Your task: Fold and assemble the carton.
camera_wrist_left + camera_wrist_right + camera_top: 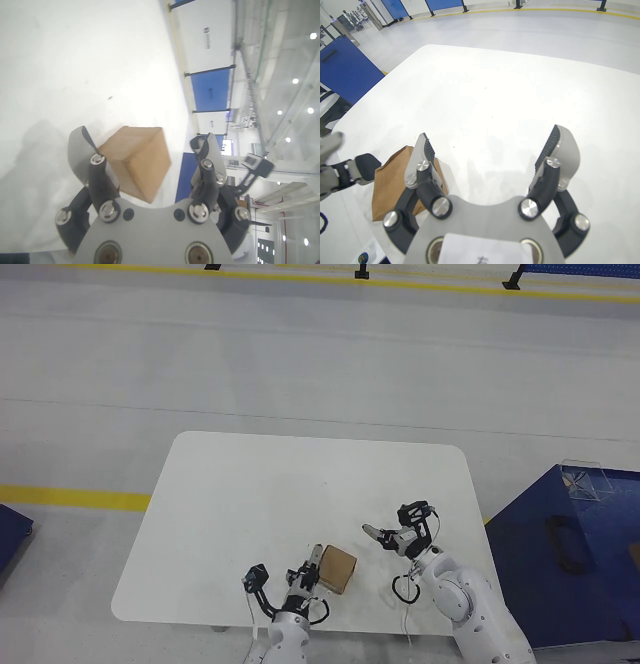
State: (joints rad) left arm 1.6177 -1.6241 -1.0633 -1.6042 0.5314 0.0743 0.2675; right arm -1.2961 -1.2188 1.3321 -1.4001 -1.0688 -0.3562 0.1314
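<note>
Carton [338,568]: stands on the bench [300,484] close to the edge nearest the robot, about midway along it; looks boxed up already, with closed brown faces on every side in sight (cannot tell about the far ones).
Left pincer [143,140]: released, spread wide, turned on its side; sits right at the carton, on the side toward the bench's left edge, with one finger [78,150] touching or just beside a carton face and the other well clear.
Right pincer [490,150]: released too, spread wide; hangs above bare bench, apart from the carton, on the side toward the right edge.
Direction: from the left pincer, straight ahead and hard by; from the right pincer, off toward the left edge and back toward the near edge.
Nearer arm: left, by far.
Long axis: none to speak of; reads as nearly a cube from the left wrist view.
Stage (a judgement): late, probably squaring or pressing rather than folding.
Next move: likely calls for closing or pushing with the left pincer, and for bringing the right across to brace the opposite face.
Risk: light and loose on a smooth bench, so apt to slide away from a one-sided push.
</note>
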